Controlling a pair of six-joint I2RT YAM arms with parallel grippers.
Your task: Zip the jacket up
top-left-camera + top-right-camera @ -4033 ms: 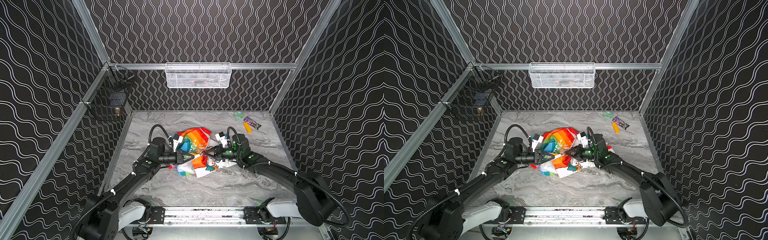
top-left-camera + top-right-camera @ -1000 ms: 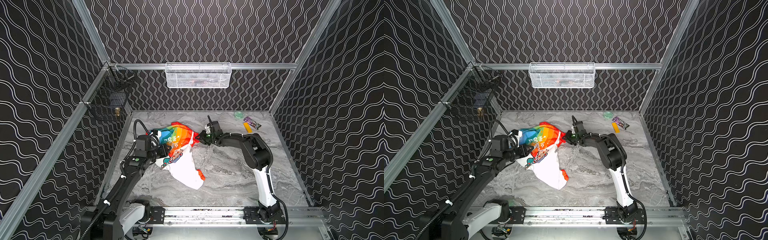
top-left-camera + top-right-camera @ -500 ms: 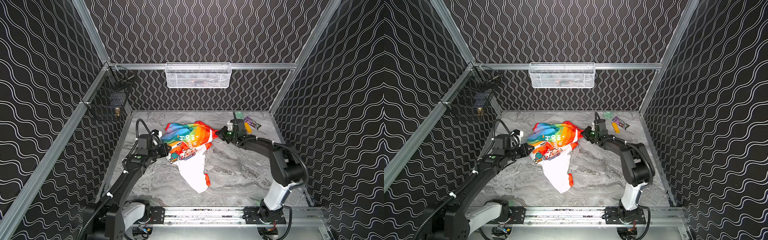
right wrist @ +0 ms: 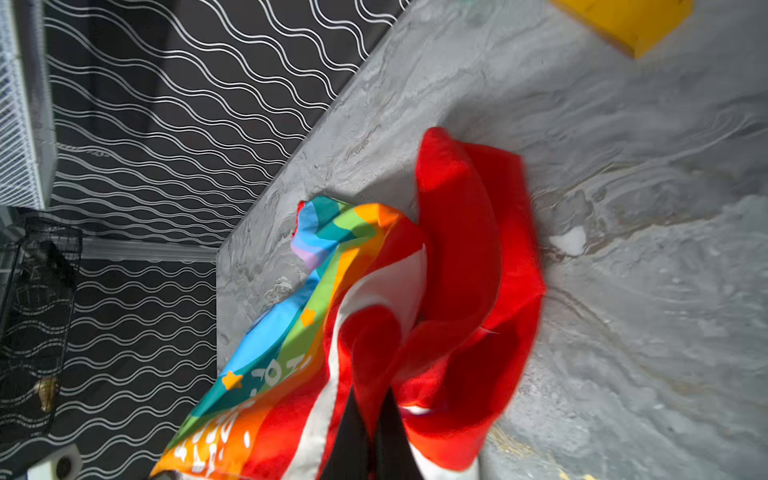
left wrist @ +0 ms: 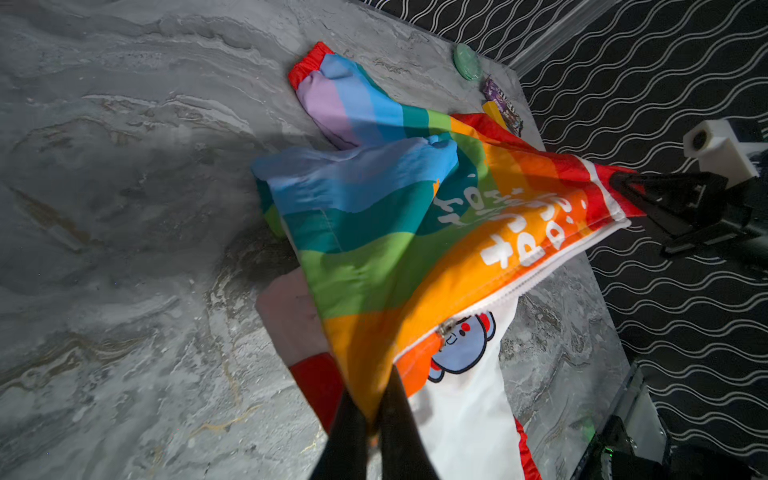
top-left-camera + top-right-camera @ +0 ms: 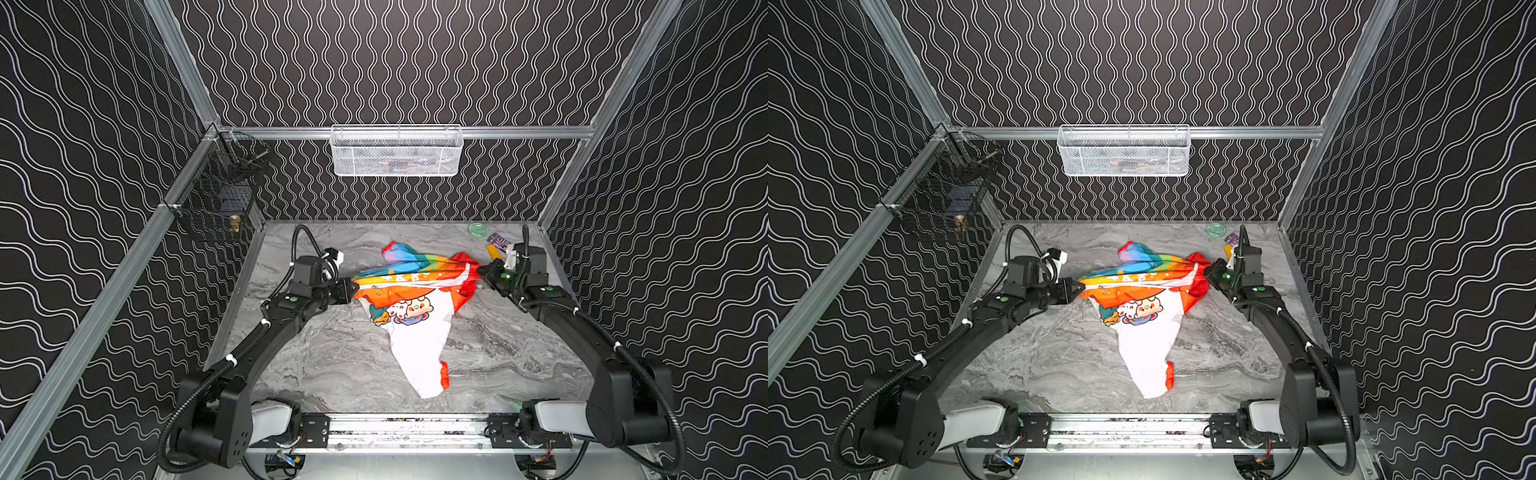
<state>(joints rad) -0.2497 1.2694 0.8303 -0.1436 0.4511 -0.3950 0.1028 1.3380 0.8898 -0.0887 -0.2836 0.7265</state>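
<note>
Across the marble tabletop the picture has opened out. Four seconds ago the two arms met nose to nose over a crumpled heap in the middle, and a second ago the right arm was reaching across with the cloth bunched toward the left. Now the arms stand well apart. The jacket is drawn into a taut band between them toward the back of the tabletop, and its white printed lining panel trails toward the front rail. The left pincer is clamped together on the orange hem corner. The right pincer has swung out to the far right and is pinched shut on the red collar end beside the hood. That tension straightens the white zipper along the striped panel's edge. The slider sits low, close to the left pincer, so the zip looks still open. I judge this stretch to be preparation: it gives a straight track but leaves both pincers occupied for the pull.
</note>
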